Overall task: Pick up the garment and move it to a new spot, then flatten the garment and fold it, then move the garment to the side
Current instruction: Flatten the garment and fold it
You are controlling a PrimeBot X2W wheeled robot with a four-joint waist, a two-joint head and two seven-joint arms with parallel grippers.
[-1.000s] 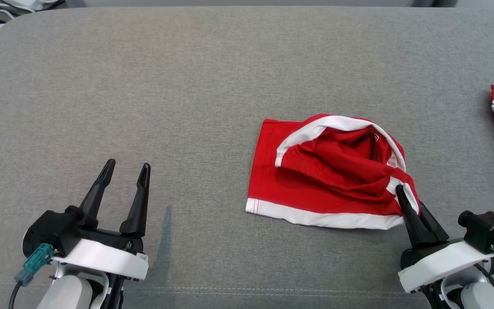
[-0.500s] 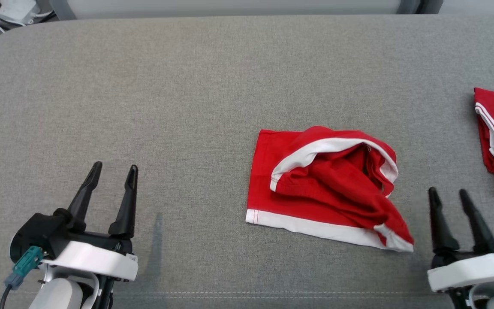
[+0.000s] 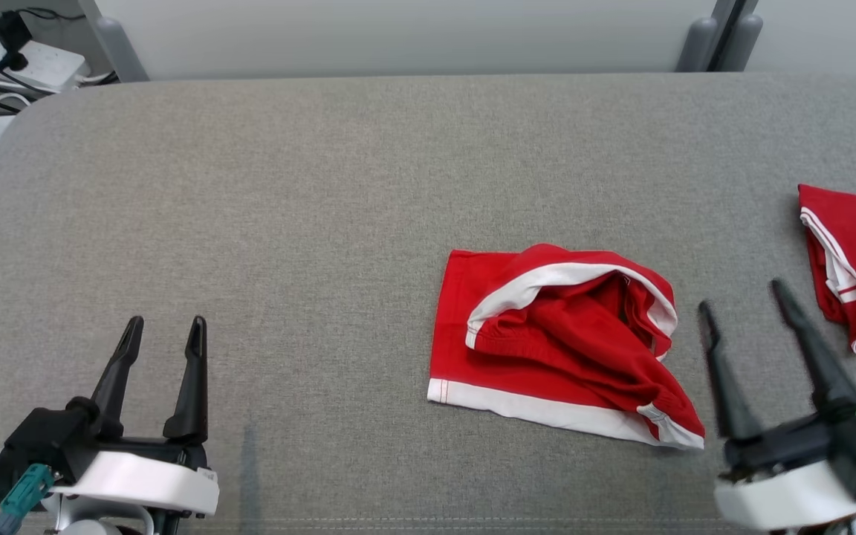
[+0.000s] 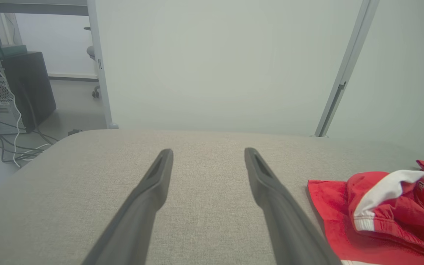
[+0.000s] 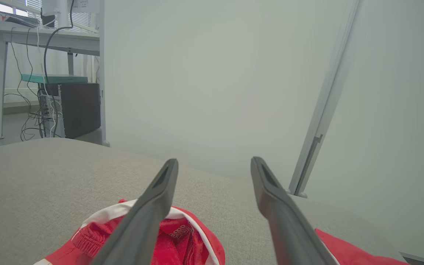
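Right now the crumpled red cloth garment with white bands at its hems (image 3: 558, 349) lies on the grey fabric-covered padded bench (image 3: 287, 186). It sits right of the middle and closer to the near edge than to the far one. Its lower layer lies flat, with a white hem running along the side that faces the near edge. An upper layer is bunched and folded over it, its white-edged opening gaping toward the right edge.

The right gripper with two long dark fingers (image 3: 741, 295) stands just beside the garment's right side, apart from it, its jaws spread wide and holding nothing. The left gripper of the same build (image 3: 166, 323) hovers near the near left corner, well apart from the garment, also wide open and empty.

A second red cloth piece with thin white stripes (image 3: 855, 253) lies at the right edge, beyond the right gripper, cut off by the head view's border.
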